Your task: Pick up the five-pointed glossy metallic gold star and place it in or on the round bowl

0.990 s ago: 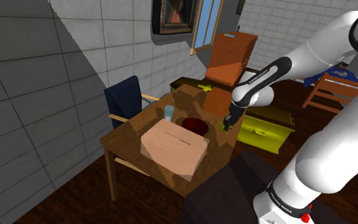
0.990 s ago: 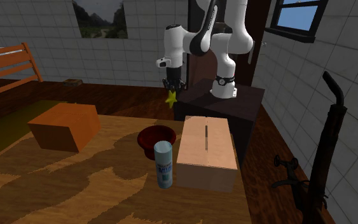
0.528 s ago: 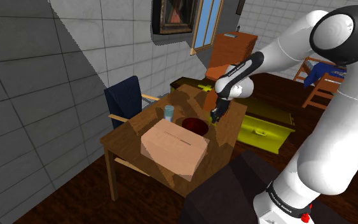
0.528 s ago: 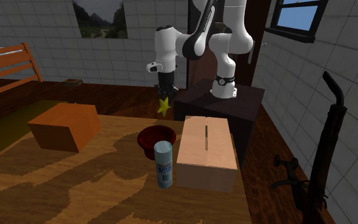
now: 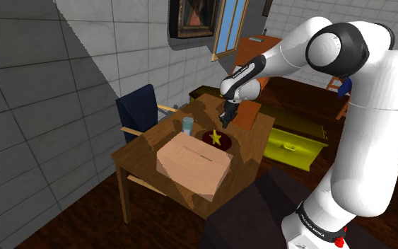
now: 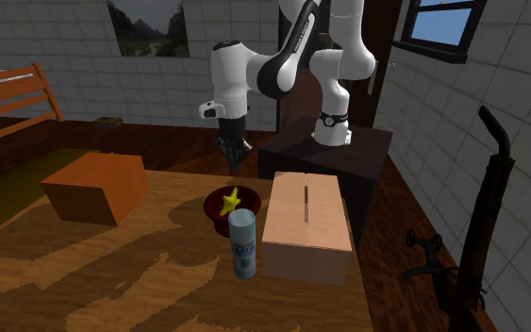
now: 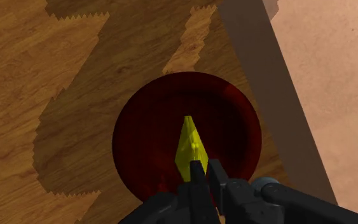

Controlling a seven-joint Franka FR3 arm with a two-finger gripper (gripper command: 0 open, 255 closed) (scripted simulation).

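The yellow five-pointed star (image 5: pixel 217 139) lies inside the dark red round bowl (image 5: pixel 206 134) on the wooden table. My black gripper (image 5: pixel 225 122) hangs straight above the bowl, apart from the star, with its fingers together and nothing between them. From across the table the star (image 6: pixel 232 199) rests in the bowl (image 6: pixel 215 206) below the gripper (image 6: pixel 232 166). In the wrist view the star (image 7: pixel 189 143) appears edge-on just beyond my gripper (image 7: pixel 204 168), over the bowl (image 7: pixel 142 133).
A tan cardboard box (image 5: pixel 194 163) stands close beside the bowl, and a pale blue can (image 6: pixel 242 243) stands upright in front of it. An orange box (image 6: pixel 96 186) sits further along the table. A blue chair (image 5: pixel 139 106) stands at the table's side.
The arm swung from beside the table to above the bowl, carrying the star. The star has left the fingers and now lies in the bowl; the fingers have come together.
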